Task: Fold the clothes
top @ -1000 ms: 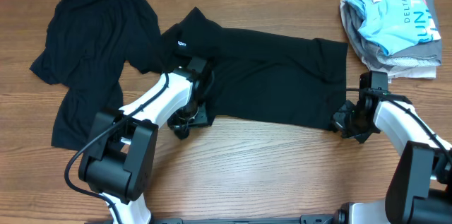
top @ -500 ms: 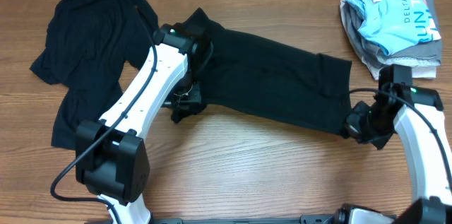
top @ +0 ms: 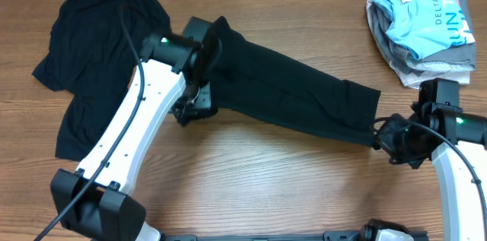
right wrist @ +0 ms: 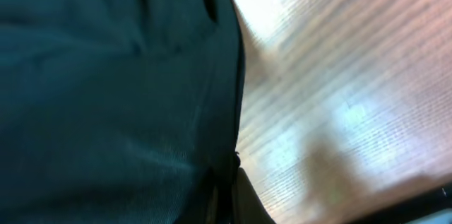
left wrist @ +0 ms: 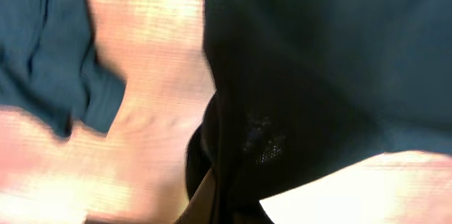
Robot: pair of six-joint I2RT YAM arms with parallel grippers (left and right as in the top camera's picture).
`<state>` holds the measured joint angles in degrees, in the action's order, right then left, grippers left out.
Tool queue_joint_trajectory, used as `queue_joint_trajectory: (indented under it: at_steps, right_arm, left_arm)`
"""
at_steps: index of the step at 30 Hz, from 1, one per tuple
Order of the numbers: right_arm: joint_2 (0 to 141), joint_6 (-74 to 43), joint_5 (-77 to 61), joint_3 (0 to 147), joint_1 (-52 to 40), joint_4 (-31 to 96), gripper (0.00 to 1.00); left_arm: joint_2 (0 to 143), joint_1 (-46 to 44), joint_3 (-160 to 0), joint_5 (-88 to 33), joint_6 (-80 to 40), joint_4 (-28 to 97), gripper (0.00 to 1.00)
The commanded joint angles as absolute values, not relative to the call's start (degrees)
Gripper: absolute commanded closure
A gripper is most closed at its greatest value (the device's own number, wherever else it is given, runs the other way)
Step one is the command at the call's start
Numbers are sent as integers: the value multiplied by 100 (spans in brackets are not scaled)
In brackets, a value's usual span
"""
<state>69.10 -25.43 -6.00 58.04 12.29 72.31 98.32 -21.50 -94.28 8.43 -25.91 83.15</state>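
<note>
A long black shirt (top: 289,93) is stretched slantwise across the table between my two grippers. My left gripper (top: 190,108) is shut on its left end, where the cloth bunches; the left wrist view shows black fabric (left wrist: 304,61) over much of the frame and pinched at the jaws (left wrist: 212,206). My right gripper (top: 383,136) is shut on the shirt's right corner; the right wrist view shows the dark cloth (right wrist: 106,90) running into the jaws (right wrist: 229,196). A second black shirt (top: 99,51) lies crumpled at the far left.
A stack of folded shirts, a light-blue one (top: 422,17) with white lettering on top of grey and beige ones, sits at the back right corner. Bare wooden table (top: 266,180) lies in front of the stretched shirt.
Both grippers have lifted and pulled apart. The left moved up and back, the right moved right and toward the front. The black shirt is stretched longer, narrower and more slanted.
</note>
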Motion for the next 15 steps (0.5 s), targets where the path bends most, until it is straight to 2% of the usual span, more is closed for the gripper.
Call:
queue_joint_trajectory:
  at_steps: [1,5,15]
  right_arm:
    - [7111,-2504,-602,5931,1256,6963,96]
    - [7561,-2456,-604,5931,1256,6451,96]
    - [9028,-2303,-395,5931,1256,4831,96]
  left_arm:
    - [10044,-2117,-9509,899,-2202,7797,96]
    - [10468,-2115,-9509,943,-2049,7030,96]
    - [11459,-1973,-9509,1911,-1951,4775,96]
